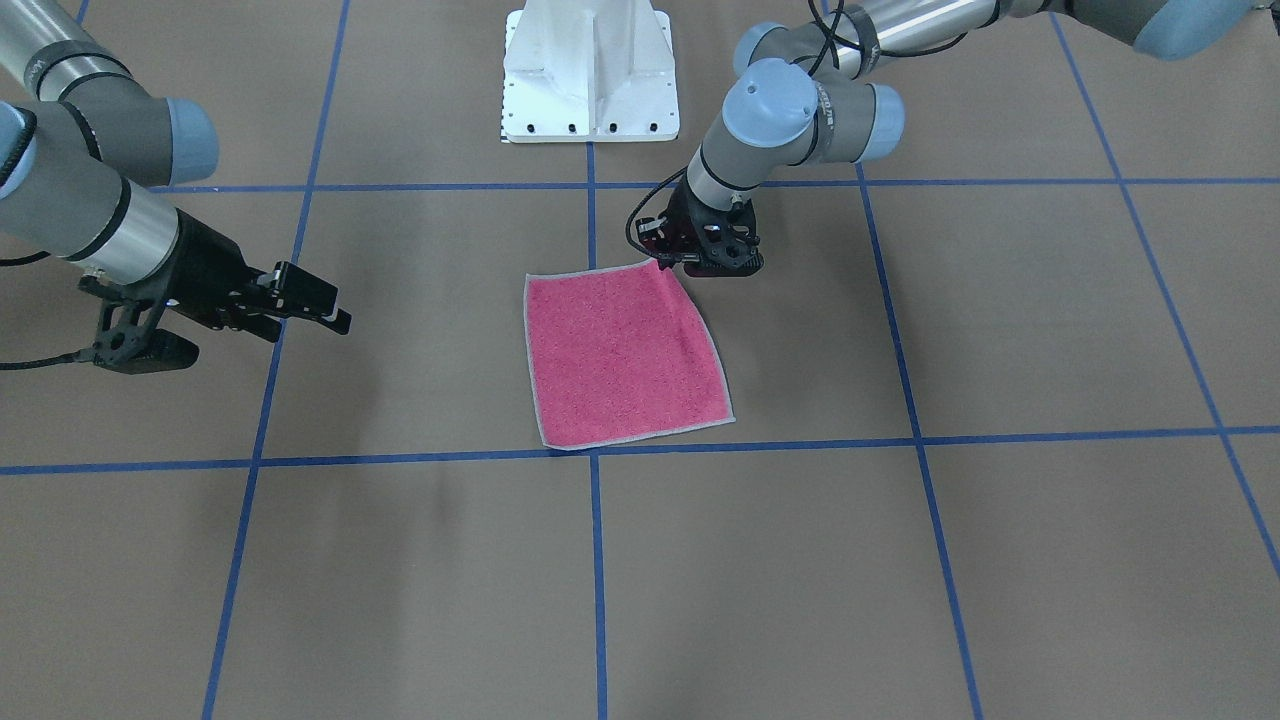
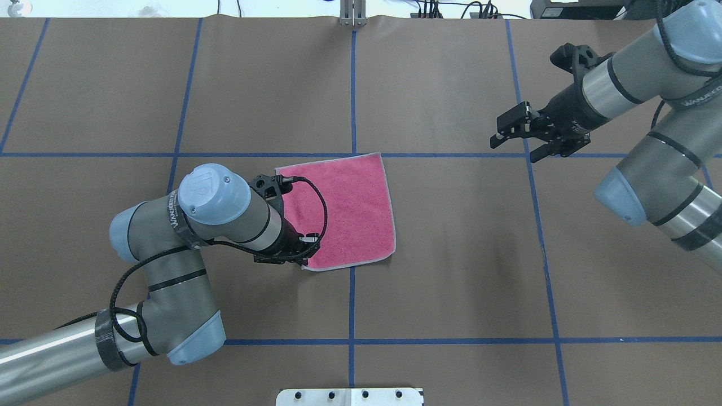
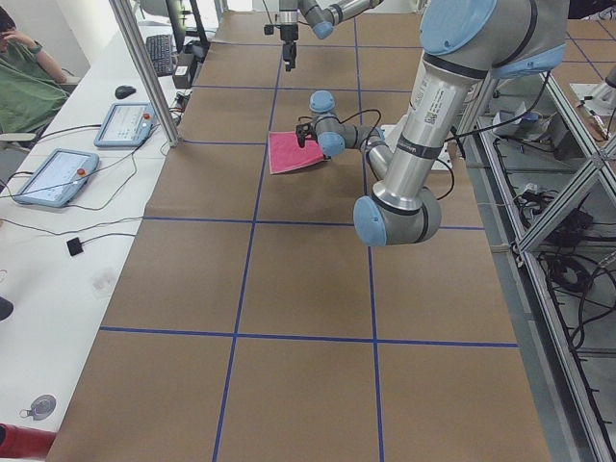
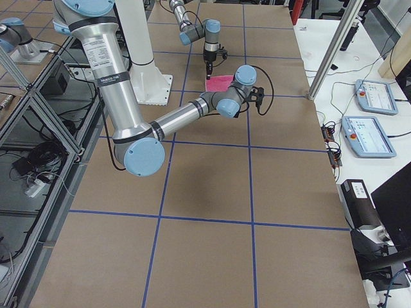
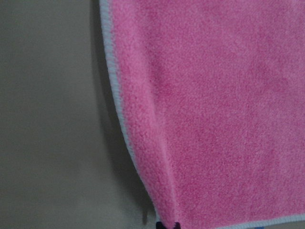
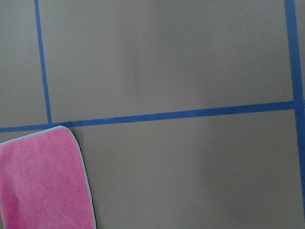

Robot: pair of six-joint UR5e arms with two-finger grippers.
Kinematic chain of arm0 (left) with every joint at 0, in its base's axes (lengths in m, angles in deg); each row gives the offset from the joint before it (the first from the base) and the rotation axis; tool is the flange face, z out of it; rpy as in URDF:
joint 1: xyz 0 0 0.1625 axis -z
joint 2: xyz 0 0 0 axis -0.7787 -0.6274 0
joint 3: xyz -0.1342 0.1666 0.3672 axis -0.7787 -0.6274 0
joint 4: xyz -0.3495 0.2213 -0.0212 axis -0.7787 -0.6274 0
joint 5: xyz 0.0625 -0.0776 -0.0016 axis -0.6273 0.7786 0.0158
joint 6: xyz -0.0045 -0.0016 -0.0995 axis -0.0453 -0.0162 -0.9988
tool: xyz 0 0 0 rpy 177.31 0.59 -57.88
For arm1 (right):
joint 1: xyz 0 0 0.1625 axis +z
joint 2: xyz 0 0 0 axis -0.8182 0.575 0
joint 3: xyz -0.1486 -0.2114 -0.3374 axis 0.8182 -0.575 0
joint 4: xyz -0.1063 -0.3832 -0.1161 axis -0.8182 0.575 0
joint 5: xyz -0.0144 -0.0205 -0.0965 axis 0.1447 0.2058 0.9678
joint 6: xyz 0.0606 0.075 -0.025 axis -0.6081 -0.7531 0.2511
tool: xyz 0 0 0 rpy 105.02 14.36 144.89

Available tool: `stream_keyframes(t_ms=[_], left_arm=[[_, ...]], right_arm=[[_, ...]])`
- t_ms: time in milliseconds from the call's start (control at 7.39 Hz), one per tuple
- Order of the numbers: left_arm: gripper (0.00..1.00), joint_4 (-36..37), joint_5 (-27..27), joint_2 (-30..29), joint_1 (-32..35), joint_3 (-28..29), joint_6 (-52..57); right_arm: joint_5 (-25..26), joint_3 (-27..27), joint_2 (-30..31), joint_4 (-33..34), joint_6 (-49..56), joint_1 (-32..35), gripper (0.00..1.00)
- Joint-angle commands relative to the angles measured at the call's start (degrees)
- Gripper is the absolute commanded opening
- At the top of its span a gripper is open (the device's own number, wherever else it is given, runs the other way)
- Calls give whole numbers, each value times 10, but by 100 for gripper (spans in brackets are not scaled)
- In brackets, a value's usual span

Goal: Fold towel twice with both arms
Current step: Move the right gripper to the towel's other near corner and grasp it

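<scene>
The towel (image 1: pixel 620 350) lies flat and pink side up in the middle of the table (image 1: pixel 900 560). The left arm reaches in with its elbow bent and its wrist tipped steeply down over the towel's corner nearest the robot on its left. The left gripper (image 1: pixel 690 265) has its jaws closed on that corner, and a crease runs into the cloth from the pinch. The right arm is held raised above the table with its gripper tipped steeply down, well apart from the towel. The right gripper (image 1: pixel 305 305) points toward the table's centre above the surface, jaws apart and holding nothing.
</scene>
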Motion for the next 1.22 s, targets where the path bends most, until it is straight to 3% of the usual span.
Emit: stream_keyframes(t_ms=[0, 406, 812, 1083], left_arm=[[0, 0, 0, -2, -1, 0, -6], [0, 0, -1, -1, 0, 0, -6], [0, -1, 0, -1, 0, 0, -6], [0, -1, 1, 0, 0, 1, -6]], right_arm=[[67, 2, -33, 0, -88, -79, 99], [153, -5, -59, 6, -143, -167, 94], [177, -51, -102, 9, -143, -200, 91], [200, -53, -103, 9, -143, -216, 89]])
